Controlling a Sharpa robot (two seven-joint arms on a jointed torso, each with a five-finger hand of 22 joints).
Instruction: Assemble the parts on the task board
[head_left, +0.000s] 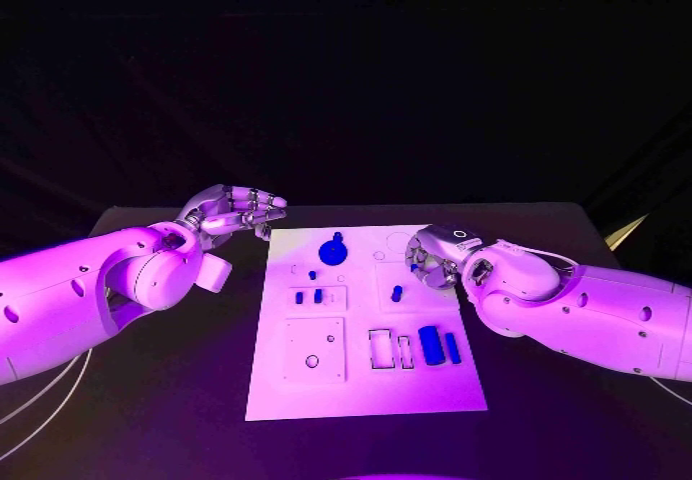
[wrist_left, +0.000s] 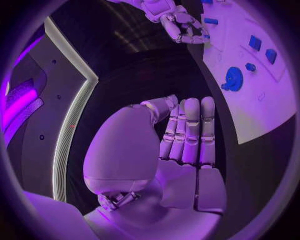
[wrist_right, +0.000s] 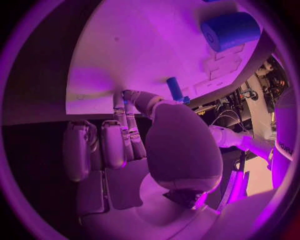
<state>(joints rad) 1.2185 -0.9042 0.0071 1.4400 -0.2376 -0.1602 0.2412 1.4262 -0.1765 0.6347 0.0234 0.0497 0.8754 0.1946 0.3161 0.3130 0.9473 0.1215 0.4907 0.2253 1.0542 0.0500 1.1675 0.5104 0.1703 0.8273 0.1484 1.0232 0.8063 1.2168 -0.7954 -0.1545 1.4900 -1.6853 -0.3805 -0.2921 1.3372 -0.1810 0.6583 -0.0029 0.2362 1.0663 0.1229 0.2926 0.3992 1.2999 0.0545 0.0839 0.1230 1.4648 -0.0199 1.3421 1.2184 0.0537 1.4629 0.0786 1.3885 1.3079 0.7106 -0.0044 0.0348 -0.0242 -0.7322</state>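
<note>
Over the 3 o'clock edge of the task board (head_left: 361, 385): right hand (head_left: 433, 262), fingers curled in, thumb folded toward them. Just at 7 o'clock from that hand in the head view: small blue peg (head_left: 397, 293), on the board's right half, long axis roughly 12 to 6 with a slight lean toward 1. In the right wrist view, same peg (wrist_right: 175, 89) beyond the thumb's middle, clear of the fingertips (wrist_right: 129, 97), so not pinched; no call on the right hand's grip. Further toward 6 on the board: two blue cylinders (head_left: 431, 345), side by side, long axes 12 to 6, well apart from the hand. Off the board's 11 o'clock corner, above the black table (head_left: 173, 400): left hand (head_left: 238, 212), fingers drawn together and curled, thumb across, nothing in it. From that left hand, round blue part (head_left: 333, 250) at about 4 o'clock, near the board's far edge, not touching the hand. Judged nearer to the peg by far: right hand; left hand well apart from it, across the board. Likely step in hand: peg pickup or seating by the right hand, with a short reach toward 7 and a pinch across the peg's short side rather than along its length.
</note>
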